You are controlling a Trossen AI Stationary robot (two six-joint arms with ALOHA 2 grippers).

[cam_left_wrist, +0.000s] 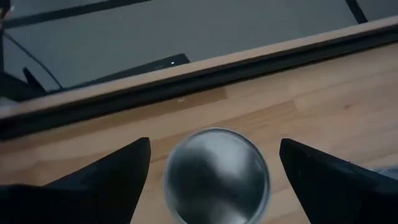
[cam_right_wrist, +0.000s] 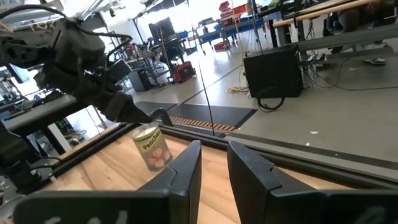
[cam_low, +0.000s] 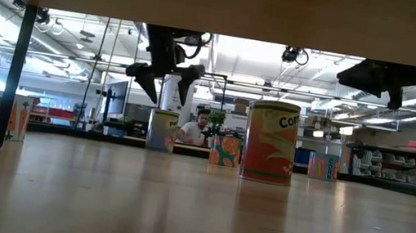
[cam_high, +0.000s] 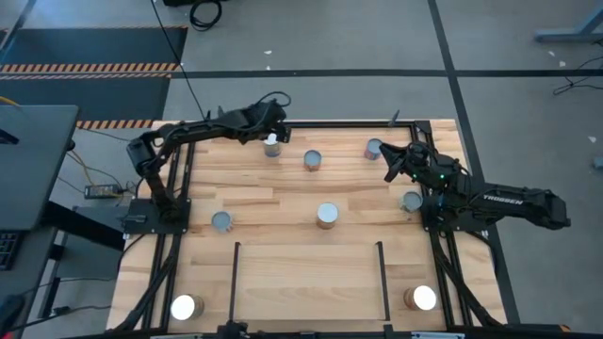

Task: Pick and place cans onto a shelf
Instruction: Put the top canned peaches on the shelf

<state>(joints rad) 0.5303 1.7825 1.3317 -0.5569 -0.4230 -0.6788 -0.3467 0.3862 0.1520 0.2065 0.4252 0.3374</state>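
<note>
My left gripper (cam_high: 272, 133) hangs open over a grey-topped can (cam_left_wrist: 216, 175) near the table's far edge, its fingers (cam_left_wrist: 115, 180) spread on either side of the can without touching it. The low view shows that left gripper (cam_low: 166, 73) a little above this can (cam_low: 162, 129). My right gripper (cam_high: 389, 162) hovers at the far right beside another can (cam_high: 374, 148), its fingers (cam_right_wrist: 186, 171) nearly together with nothing between them. More cans stand at mid-table (cam_high: 327, 215), (cam_high: 313, 159), (cam_high: 221, 221). The shelf (cam_high: 306, 282) is the pale panel at the front.
A can (cam_high: 412, 201) stands close under the right arm. Two bright-topped cans (cam_high: 186, 306), (cam_high: 424, 298) sit at the front corners, outside the shelf's black rails (cam_high: 236, 278). A black frame rail (cam_left_wrist: 186, 93) runs along the far table edge. A person sits in the room beyond.
</note>
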